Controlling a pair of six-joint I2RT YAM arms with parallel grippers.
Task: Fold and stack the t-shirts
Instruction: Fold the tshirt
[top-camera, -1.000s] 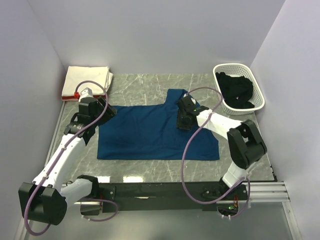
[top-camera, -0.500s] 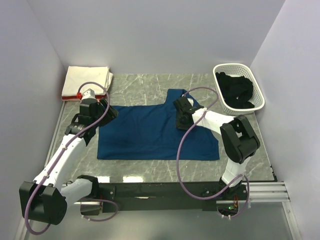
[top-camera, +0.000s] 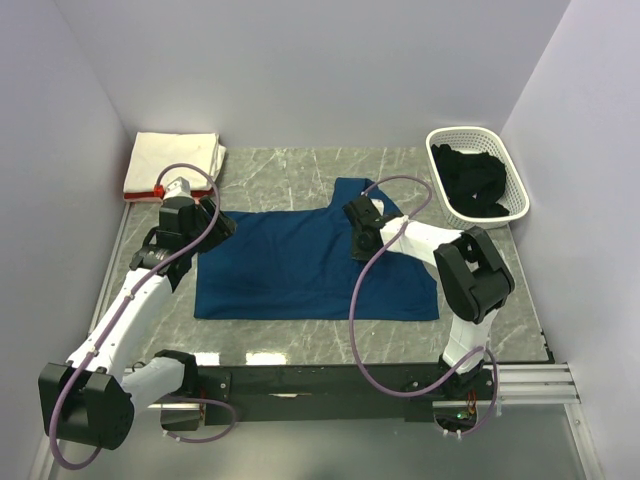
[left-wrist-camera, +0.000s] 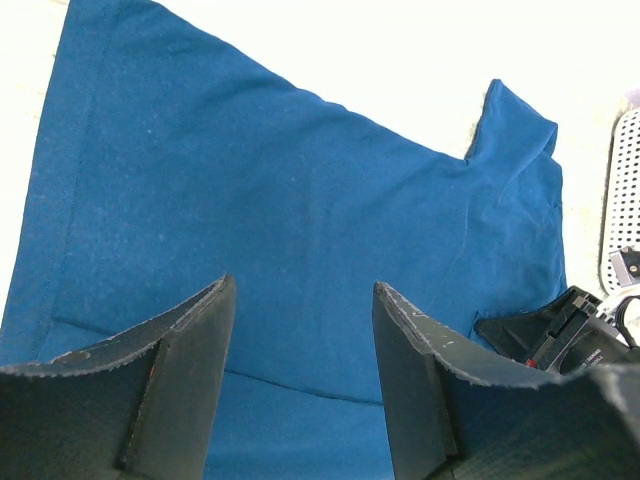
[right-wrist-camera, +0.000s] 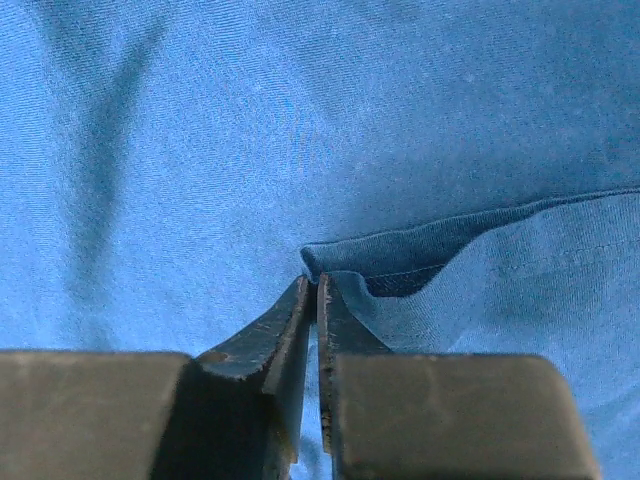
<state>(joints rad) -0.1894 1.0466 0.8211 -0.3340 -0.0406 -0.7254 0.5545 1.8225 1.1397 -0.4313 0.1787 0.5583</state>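
Note:
A navy blue t-shirt (top-camera: 290, 265) lies spread flat on the marble table, one sleeve pointing to the far side. It fills the left wrist view (left-wrist-camera: 300, 180) and the right wrist view (right-wrist-camera: 250, 130). My right gripper (top-camera: 361, 250) is shut on a folded edge of this shirt (right-wrist-camera: 400, 262), its tips (right-wrist-camera: 312, 283) pinching the corner of the fold. My left gripper (top-camera: 212, 222) hovers open and empty over the shirt's left edge (left-wrist-camera: 303, 283). Cream-white folded shirts (top-camera: 178, 157) lie on a pink-red one (top-camera: 138, 190) at the far left corner. A black shirt (top-camera: 470, 180) lies in the basket.
The white lattice basket (top-camera: 478, 133) stands at the far right corner and shows at the right edge of the left wrist view (left-wrist-camera: 626, 200). The right gripper's body shows in the left wrist view (left-wrist-camera: 560, 335). Pale walls close in the table on three sides.
My right gripper has slid a little to the left on the shirt, closing, and its elbow has swung in. The left arm has hardly moved.

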